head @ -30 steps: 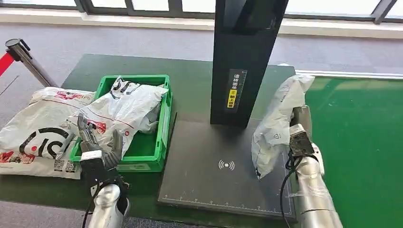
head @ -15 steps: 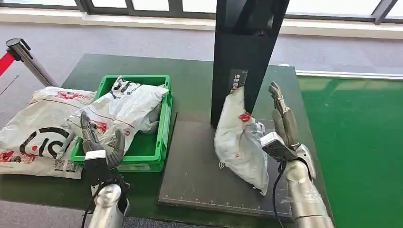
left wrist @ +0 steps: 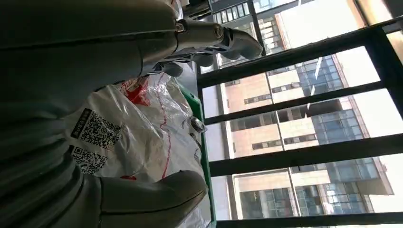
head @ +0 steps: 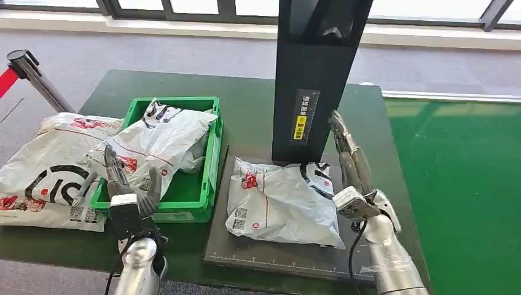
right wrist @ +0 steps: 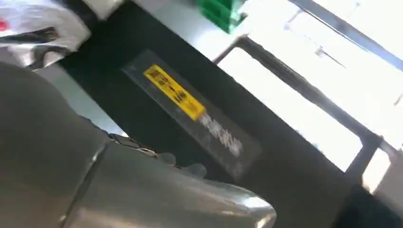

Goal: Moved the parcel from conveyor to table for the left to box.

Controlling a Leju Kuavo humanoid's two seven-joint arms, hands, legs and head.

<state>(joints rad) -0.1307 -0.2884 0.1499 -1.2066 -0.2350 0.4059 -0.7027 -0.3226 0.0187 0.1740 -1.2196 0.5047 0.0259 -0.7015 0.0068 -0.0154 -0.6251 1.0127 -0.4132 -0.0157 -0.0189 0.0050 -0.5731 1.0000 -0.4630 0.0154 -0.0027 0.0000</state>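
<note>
Right hand (head: 351, 175) is seen released, fingers straight and apart, raised just beside the right edge of the parcel (head: 282, 200); nothing is gripped. Contact between hand and parcel cannot be told from the head view.

Left hand (head: 128, 190) is held up near the front wall of the green crate (head: 212, 163), well left of the parcel, fingers spread, nothing held.

Parcel is laid flat on the dark scanner plate (head: 270, 249), at the foot of the black column (head: 316, 80), label side up. It is off the green conveyor (head: 467, 178), which lies to the parcel's right, and is apart from the crate.

Crate is already loaded with one white bag (head: 166, 138) that spills over its left wall. Another large bag (head: 43, 163) is laid on the tabletop (head: 246, 104) farther left of the parcel, beyond the crate. A stanchion post (head: 37, 80) is seen at the far left corner.

Step judged: transfer from conveyor to tabletop looks done; parcel has been set down for the left side. Boxing not yet started.

Next move, as judged: right hand to be cleared away from the parcel, then left hand to be brought across over the crate's right wall to the parcel's near left edge. A grasp on slack poly film is called for; bag is likely to sag and slip. Little free room in the crate is to be expected.
</note>
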